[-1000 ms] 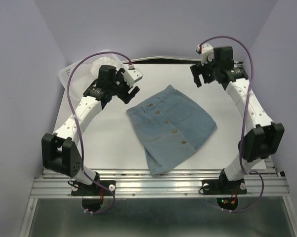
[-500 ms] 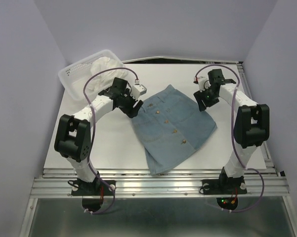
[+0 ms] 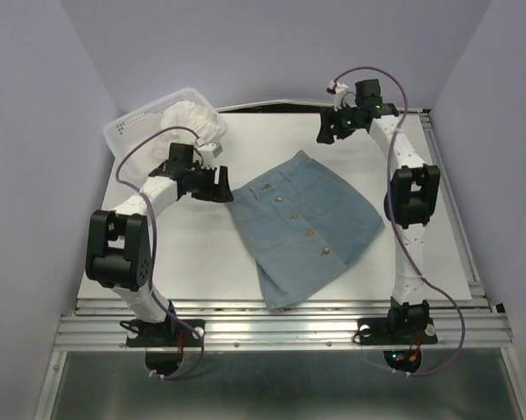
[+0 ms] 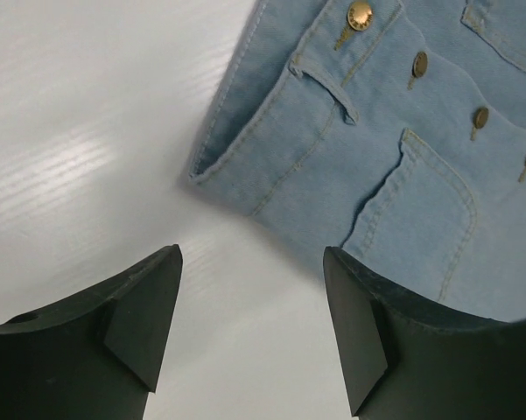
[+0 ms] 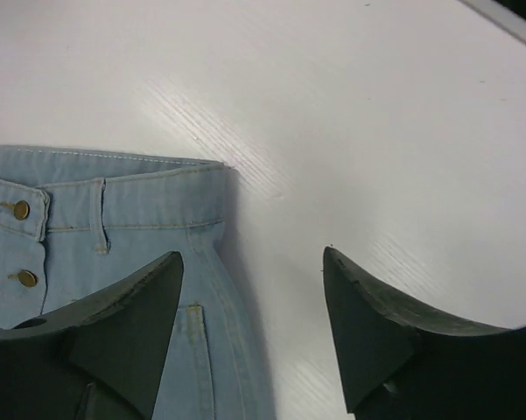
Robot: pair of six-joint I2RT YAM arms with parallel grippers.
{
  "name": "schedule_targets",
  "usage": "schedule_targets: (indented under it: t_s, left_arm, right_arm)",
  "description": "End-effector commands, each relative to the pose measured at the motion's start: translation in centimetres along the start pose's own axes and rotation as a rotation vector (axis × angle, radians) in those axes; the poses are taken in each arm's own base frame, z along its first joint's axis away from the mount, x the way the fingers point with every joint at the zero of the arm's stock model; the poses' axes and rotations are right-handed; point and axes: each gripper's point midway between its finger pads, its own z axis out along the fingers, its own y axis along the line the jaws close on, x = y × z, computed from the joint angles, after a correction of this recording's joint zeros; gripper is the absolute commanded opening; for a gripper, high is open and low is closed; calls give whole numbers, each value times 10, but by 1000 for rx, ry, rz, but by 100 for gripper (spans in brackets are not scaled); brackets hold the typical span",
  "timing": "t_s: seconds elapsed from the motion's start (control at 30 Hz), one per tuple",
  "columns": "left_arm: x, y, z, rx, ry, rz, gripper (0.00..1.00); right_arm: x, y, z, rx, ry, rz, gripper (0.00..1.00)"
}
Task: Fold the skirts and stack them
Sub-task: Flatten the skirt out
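A light blue denim skirt with a row of brass buttons (image 3: 308,220) lies spread flat and unfolded near the middle of the white desk (image 3: 179,254), its waistband towards the far left. The second skirt, a white ruffled cloth skirt (image 3: 192,118), is bunched in a white plastic mesh basket (image 3: 127,131) at the desk's far left corner.

Both arms reach towards the waistband. The left claw (image 3: 220,184) hangs just beside the waistband's left end, fingers apart, holding nothing. In its wrist view that corner (image 4: 245,149) sits just beyond the gap of the left claw (image 4: 249,262). The right claw (image 3: 326,131) is near the waistband's far end, also spread and empty. In its wrist view the corner (image 5: 201,175) lies just ahead of the right claw (image 5: 252,258).

The task looks to be at its start: the first fold, with no grip taken yet. Next, each claw probably needs to drop onto its corner and pinch the denim without dragging the flat skirt askew.

The desk is smooth and white. Pale lilac walls (image 3: 271,52) enclose three sides, and a metal rail (image 3: 280,328) at the near edge carries the arm bases.
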Motion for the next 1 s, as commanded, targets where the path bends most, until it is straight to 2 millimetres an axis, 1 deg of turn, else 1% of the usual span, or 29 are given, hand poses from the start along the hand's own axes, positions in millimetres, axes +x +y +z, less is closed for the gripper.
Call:
schedule_targets:
  t_s: [0.0, 0.03, 0.07, 0.1, 0.13, 0.17, 0.2, 0.23, 0.27, 0.3, 0.33, 0.4, 0.43, 0.5, 0.53, 0.57, 0.6, 0.63, 0.67, 0.73, 0.77, 0.83, 0.87, 0.9, 0.97]
  left_arm:
    - [-6, -30, -11, 89, -90, -97, 78]
    - [-6, -28, -11, 78, -98, -133, 79]
    - [1, -24, -9, 65, -96, -161, 79]
    - [4, -21, -9, 58, -95, -191, 80]
    - [6, -20, -8, 61, -92, -236, 80]
    - [9, -15, -8, 53, -93, -266, 80]
    - [9, -12, -8, 47, -102, -287, 80]
    - [17, -7, -6, 32, -94, -315, 80]
    - [18, -5, -6, 25, -97, -344, 80]
    - [17, -1, -6, 14, -109, -355, 80]
    - [22, 5, -4, -15, -106, -374, 80]
    - [27, 8, 0, -14, -99, -401, 80]
    - [28, 10, 6, -10, -99, -407, 80]
    - [27, 12, 12, 0, -101, -418, 78]
    - [31, 15, 19, 1, -83, -437, 77]
    - [31, 15, 23, 7, -79, -448, 77]
    - [27, 17, 29, 17, -86, -470, 74]
    - [26, 19, 32, 13, -88, -477, 73]
    - [28, 22, 37, 8, -83, -495, 70]
    - [21, 22, 40, 28, -108, -505, 66]
    - [18, 22, 43, 34, -124, -505, 65]
    - [17, 23, 46, 42, -133, -517, 65]
    - [14, 23, 47, 46, -141, -520, 65]
    - [8, 22, 47, 64, -161, -511, 64]
    - [3, 18, 50, 102, -177, -507, 63]
  right_arm:
    - [1, 45, 44, -152, -5, -22, 75]
    - [9, 52, 57, -153, 12, -28, 76]
    - [8, 53, 64, -150, -2, -40, 80]
    - [11, 52, 69, -149, 0, -33, 81]
    - [16, 57, 77, -151, 7, -35, 81]
    - [21, 56, 82, -154, 8, -28, 81]
    - [19, 54, 86, -153, -6, -19, 81]
    - [21, 54, 89, -154, -8, -15, 80]
    - [20, 53, 91, -156, -11, -17, 80]
    - [24, 52, 95, -161, -5, -14, 79]
    - [26, 52, 97, -161, -4, -15, 78]
    - [30, 52, 102, -173, -1, -15, 72]
    - [31, 53, 103, -183, -3, -17, 70]
    - [37, 53, 108, -190, 7, -7, 61]
    - [39, 54, 109, -203, 9, -5, 57]
    - [40, 55, 110, -211, 9, -7, 46]
    - [41, 56, 111, -217, 9, -5, 31]
    - [40, 57, 109, -221, 7, -2, 24]
    - [38, 59, 108, -228, 4, 0, 10]
    - [33, 64, 102, -245, -5, -4, 1]
    - [19, 68, 90, -245, -28, -18, 1]
    - [9, 77, 78, -271, -48, -19, 1]
    - [1, 81, 71, -279, -62, -18, 1]
    - [-14, 88, 57, -287, -87, -15, 1]
    - [-26, 96, 43, -308, -108, -10, 1]
